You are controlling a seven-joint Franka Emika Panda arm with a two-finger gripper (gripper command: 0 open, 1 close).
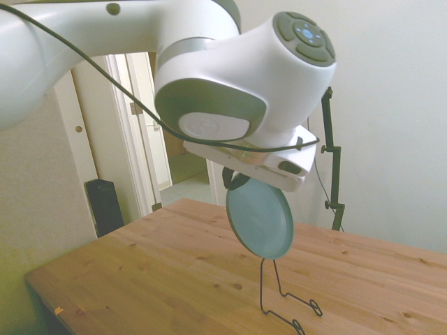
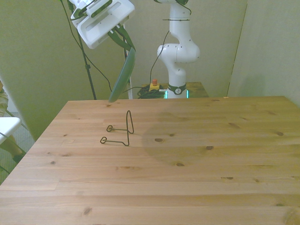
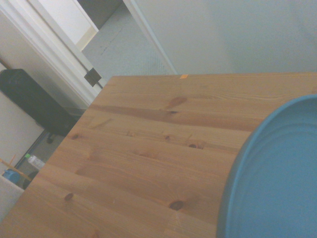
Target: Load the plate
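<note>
The teal plate (image 1: 260, 220) hangs tilted in the air, held at its upper rim by my gripper (image 1: 234, 180), which is shut on it. In the front view the plate (image 2: 122, 77) shows nearly edge-on, below the gripper (image 2: 121, 38), above the table's far edge toward the front view's left. Its lower rim sits just above the top of the thin black wire stand (image 1: 274, 287), which stands on the wooden table (image 1: 160, 279). From the front, the wire stand (image 2: 123, 130) is nearer the camera than the plate. The wrist view shows part of the plate (image 3: 277, 178) over the table.
A white robot base (image 2: 178, 56) stands behind the table's far edge. A black speaker (image 1: 105, 206) and a doorway lie beyond the table in the side view. A white object (image 2: 7, 126) sits at the front view's left edge.
</note>
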